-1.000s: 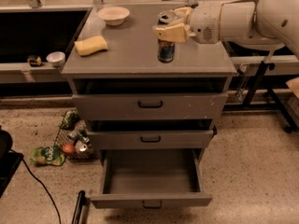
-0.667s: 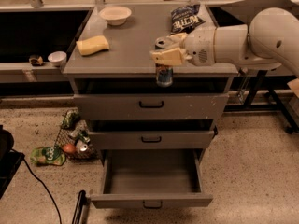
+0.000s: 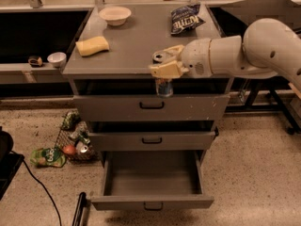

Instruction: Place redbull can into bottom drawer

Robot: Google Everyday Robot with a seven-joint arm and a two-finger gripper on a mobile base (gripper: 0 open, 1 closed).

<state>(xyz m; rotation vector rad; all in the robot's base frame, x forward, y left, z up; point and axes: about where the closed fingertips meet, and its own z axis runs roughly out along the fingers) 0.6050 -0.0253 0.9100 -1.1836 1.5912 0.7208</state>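
Observation:
My gripper (image 3: 165, 66) is shut on the redbull can (image 3: 164, 85), a slim blue-and-silver can with a silver top. It holds the can upright in the air in front of the cabinet's top edge, just above the level of the cabinet top. The bottom drawer (image 3: 151, 201) is pulled open below, its grey inside bare, with a small black handle on its front. The can hangs above and behind the open drawer's front, slightly right of its middle. The white arm reaches in from the right.
On the cabinet top (image 3: 136, 46) lie a yellow sponge (image 3: 92, 45), a white bowl (image 3: 114, 15) and a dark blue chip bag (image 3: 185, 19). The top drawer (image 3: 151, 106) and middle drawer (image 3: 151, 140) are shut. A wire basket of litter (image 3: 74, 138) sits on the floor at left.
The gripper has carried the can from over the cabinet top down and forward past the front edge, toward the drawers.

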